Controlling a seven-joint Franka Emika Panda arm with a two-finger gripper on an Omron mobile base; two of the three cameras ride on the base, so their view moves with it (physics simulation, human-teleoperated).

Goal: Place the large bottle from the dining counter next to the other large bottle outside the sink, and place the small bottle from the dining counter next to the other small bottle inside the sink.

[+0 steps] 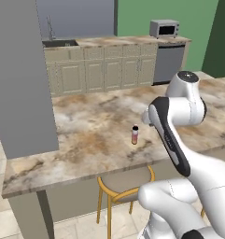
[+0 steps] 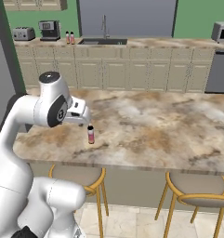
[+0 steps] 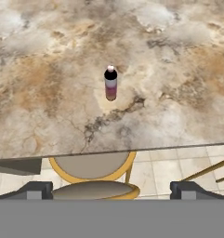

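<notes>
Standing upright on the dining counter (image 3: 48, 93), ahead of and below the claw (image 3: 111, 189): 1 small bottle (image 3: 110, 83), untouched. Spread wide and released, 2 fingertips (image 3: 36, 189) hovering over a stool (image 3: 92, 169).

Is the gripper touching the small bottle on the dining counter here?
Apart. In the hand view the small bottle stands upright on the dining counter, well beyond the gripper, whose fingertips are spread with stools showing between them.

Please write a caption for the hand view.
Open pincer hovers above small bottle standing on the dining counter.
</notes>
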